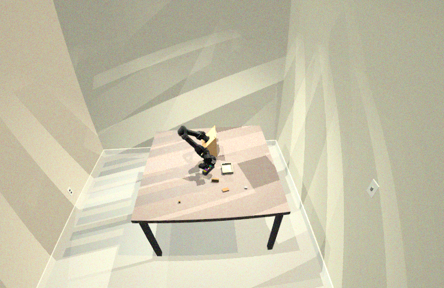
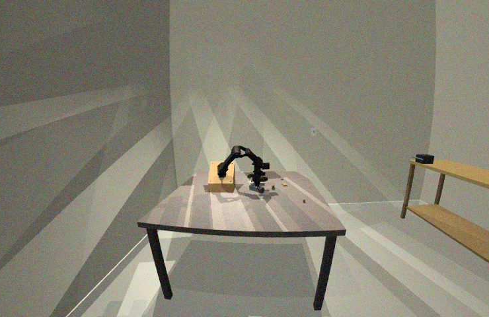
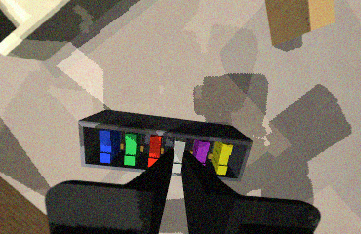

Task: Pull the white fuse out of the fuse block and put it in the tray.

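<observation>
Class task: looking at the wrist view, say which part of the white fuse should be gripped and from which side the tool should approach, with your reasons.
Grip the white fuse by its exposed top, coming straight down from above. It stands upright in the block with the red fuse and purple fuse close on either side, so only a narrow pinch clears them. The tool is already shut on it that way.
</observation>
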Robot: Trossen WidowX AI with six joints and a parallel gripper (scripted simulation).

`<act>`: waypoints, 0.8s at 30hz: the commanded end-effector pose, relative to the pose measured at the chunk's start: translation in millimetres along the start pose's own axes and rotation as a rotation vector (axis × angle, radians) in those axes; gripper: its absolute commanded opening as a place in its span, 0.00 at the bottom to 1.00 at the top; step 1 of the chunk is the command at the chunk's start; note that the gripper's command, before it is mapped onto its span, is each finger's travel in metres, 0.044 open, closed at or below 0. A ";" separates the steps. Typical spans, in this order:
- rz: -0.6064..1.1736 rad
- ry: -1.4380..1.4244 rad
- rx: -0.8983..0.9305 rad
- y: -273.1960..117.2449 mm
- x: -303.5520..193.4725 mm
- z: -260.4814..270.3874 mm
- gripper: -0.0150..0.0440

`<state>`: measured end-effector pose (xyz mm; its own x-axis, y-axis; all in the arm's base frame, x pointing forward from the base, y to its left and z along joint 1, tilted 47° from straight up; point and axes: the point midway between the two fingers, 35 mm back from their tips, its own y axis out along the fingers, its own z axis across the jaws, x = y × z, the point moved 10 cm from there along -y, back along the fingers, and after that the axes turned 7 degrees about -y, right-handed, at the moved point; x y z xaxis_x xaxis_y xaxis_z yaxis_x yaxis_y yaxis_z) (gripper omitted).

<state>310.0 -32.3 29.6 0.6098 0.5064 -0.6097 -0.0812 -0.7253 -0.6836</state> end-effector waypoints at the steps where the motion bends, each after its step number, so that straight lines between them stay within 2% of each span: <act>1: -0.003 0.003 -0.002 -3.6 0.5 -0.1 0.25; 24: -0.004 0.002 -0.002 -14.9 0.9 -0.1 0.25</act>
<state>311.2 -23.8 37.2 0.6078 0.5064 -0.6117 -0.0816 -0.7263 -0.6825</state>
